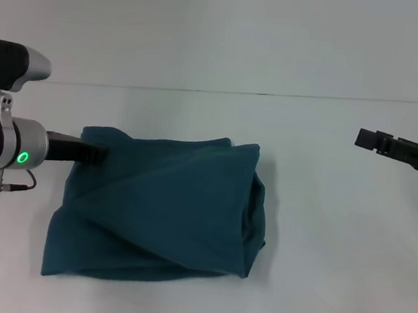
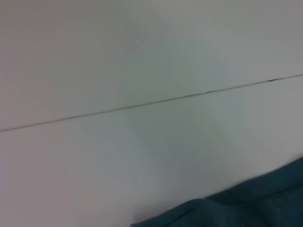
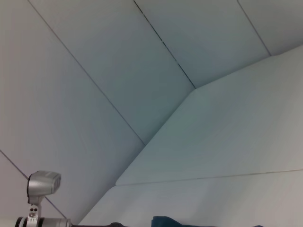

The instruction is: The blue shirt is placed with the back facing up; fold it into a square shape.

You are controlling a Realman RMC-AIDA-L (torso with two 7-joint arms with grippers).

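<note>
The blue shirt [image 1: 161, 208] lies mid-desk, folded into a rough, rumpled rectangle, its long axis running left to right; the soft matte fabric shows diagonal creases and a bulging right edge. The left gripper [image 1: 96, 153] is at its upper-left corner, fingers closing on the cloth. The right gripper [image 1: 369, 139] hovers well apart over the white desk [image 1: 331, 276]; whether its fingers are apart I cannot tell.

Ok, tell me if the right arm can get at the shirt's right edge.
Probably yes. The right hand hangs off to the shirt's right with only bare table between them. The left hand is at the opposite edge.
</note>
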